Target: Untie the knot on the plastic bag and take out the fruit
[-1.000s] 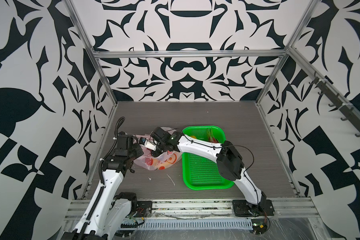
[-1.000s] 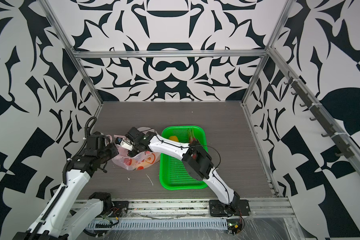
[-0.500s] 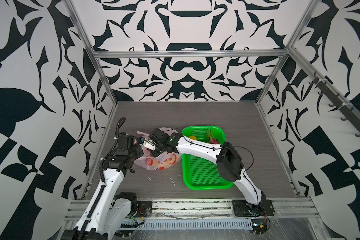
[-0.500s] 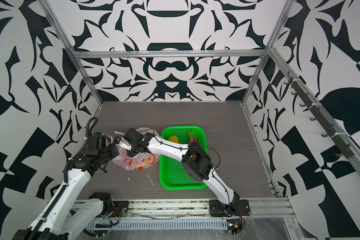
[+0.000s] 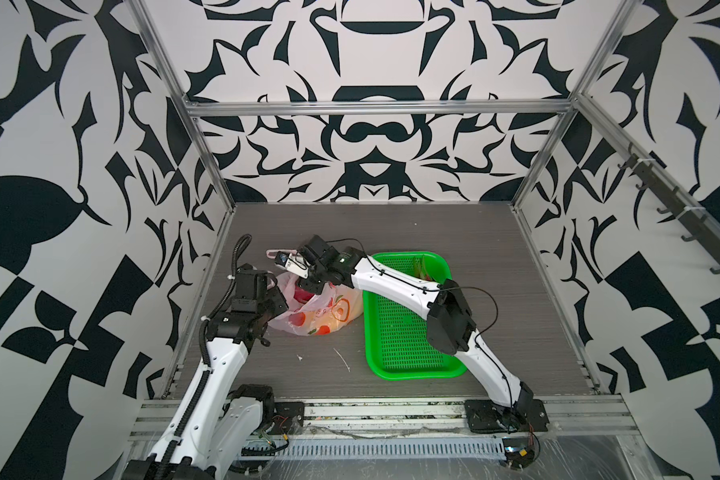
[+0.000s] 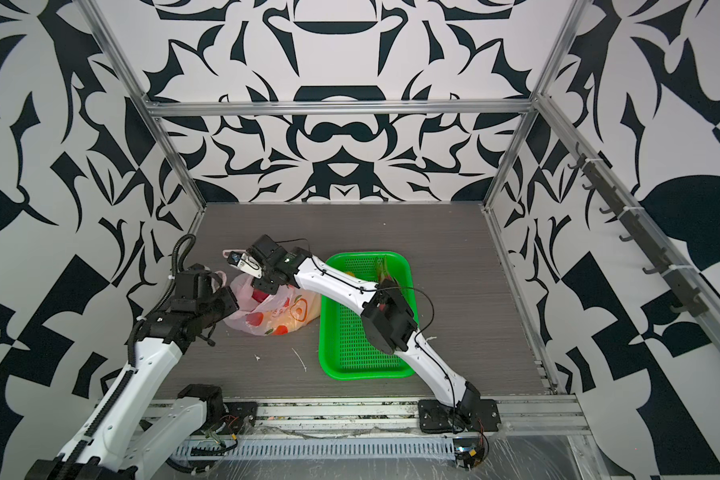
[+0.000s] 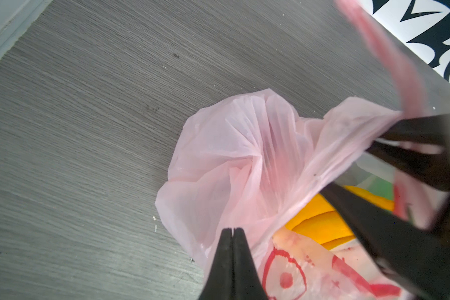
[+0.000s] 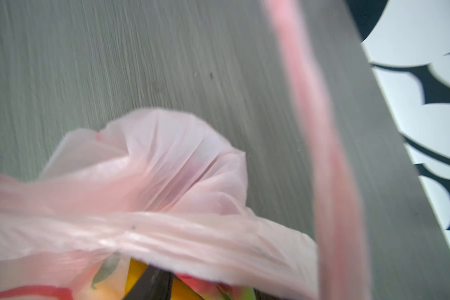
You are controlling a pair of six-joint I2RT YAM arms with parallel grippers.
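I work in a robotics lab test cell. All round my right hand [image 5: 309, 286] stand flat walls [image 5: 371, 50] printed with bold black-and-white shapes, held in a bare aluminium frame [image 5: 366, 109]. Under the hand lies a grey wood-grain tabletop [image 5: 391, 224]. Behind it, where my arms are bolted down, run a slotted mounting rail [image 5: 371, 415], a cable duct [image 5: 375, 449] and exposed wires [image 5: 520, 451]. Well off to its right is a hook strip [image 5: 674, 208].

Nothing legible anywhere in this scene. The plastic bag [image 5: 329, 318] shows red-orange fruit prints with tiny red marks between them, far too small to read.
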